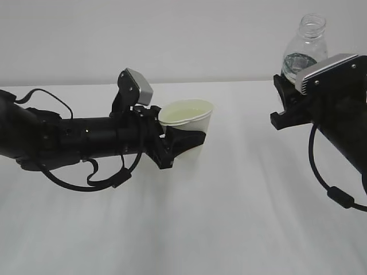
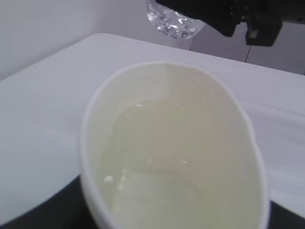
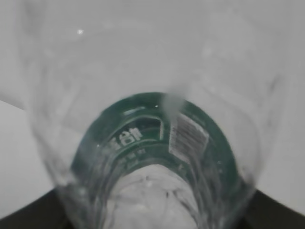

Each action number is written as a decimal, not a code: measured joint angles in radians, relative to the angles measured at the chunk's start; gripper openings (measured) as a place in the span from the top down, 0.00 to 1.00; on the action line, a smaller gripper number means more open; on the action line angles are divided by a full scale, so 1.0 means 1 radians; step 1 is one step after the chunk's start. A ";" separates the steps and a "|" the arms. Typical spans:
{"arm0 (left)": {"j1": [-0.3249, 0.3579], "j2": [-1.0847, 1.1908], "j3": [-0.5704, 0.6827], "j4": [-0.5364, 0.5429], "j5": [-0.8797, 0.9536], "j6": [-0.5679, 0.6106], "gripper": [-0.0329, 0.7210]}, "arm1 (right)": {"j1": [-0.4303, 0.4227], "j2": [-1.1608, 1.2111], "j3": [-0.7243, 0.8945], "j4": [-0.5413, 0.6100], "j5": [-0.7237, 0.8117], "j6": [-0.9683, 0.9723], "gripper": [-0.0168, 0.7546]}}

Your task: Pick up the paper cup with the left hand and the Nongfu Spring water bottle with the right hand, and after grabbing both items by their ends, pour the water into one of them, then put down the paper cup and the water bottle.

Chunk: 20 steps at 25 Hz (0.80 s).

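Note:
My left gripper [image 1: 186, 139] is shut on the cream-white paper cup [image 1: 194, 119], which is held upright above the table near the middle. In the left wrist view the paper cup [image 2: 238, 143] fills the frame, with clear water [image 2: 157, 162] in its bottom and dark fingers [image 2: 43, 212] at its sides. At the upper right my right gripper [image 1: 288, 103] is shut on the lower part of the Nongfu Spring water bottle [image 1: 308, 40]. It is held upright, raised, with its open neck up. The right wrist view looks along the bottle [image 3: 152, 143] and its green label.
A white table [image 1: 229, 217] runs below both arms, with a pale wall behind. Black cables [image 1: 86, 183] [image 1: 338, 195] loop under the left arm and hang beside the right arm. A wide gap separates cup and bottle.

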 joint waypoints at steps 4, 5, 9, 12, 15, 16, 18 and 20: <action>0.038 0.000 0.000 -0.001 0.000 0.000 0.44 | 0.000 0.000 0.000 0.000 0.000 0.000 0.45; 0.047 0.000 0.000 -0.001 0.000 0.000 0.44 | 0.000 0.000 0.000 0.000 0.000 0.000 0.45; 0.082 0.000 0.000 -0.005 0.000 0.000 0.44 | 0.000 0.000 0.000 0.000 0.000 0.003 0.45; 0.101 0.000 0.000 -0.007 0.000 0.000 0.44 | 0.000 0.000 0.000 0.000 0.000 0.003 0.45; 0.120 0.000 0.000 -0.007 0.000 0.000 0.44 | 0.000 0.000 0.000 0.007 0.000 0.003 0.45; 0.126 0.000 0.000 -0.007 0.000 0.000 0.44 | 0.000 0.000 0.000 0.008 0.000 0.003 0.45; 0.138 0.000 0.000 -0.007 0.000 0.000 0.44 | 0.000 0.000 0.000 0.015 0.000 0.003 0.45; 0.149 0.000 0.000 -0.007 0.000 0.000 0.44 | 0.000 0.000 0.000 0.024 0.000 0.003 0.45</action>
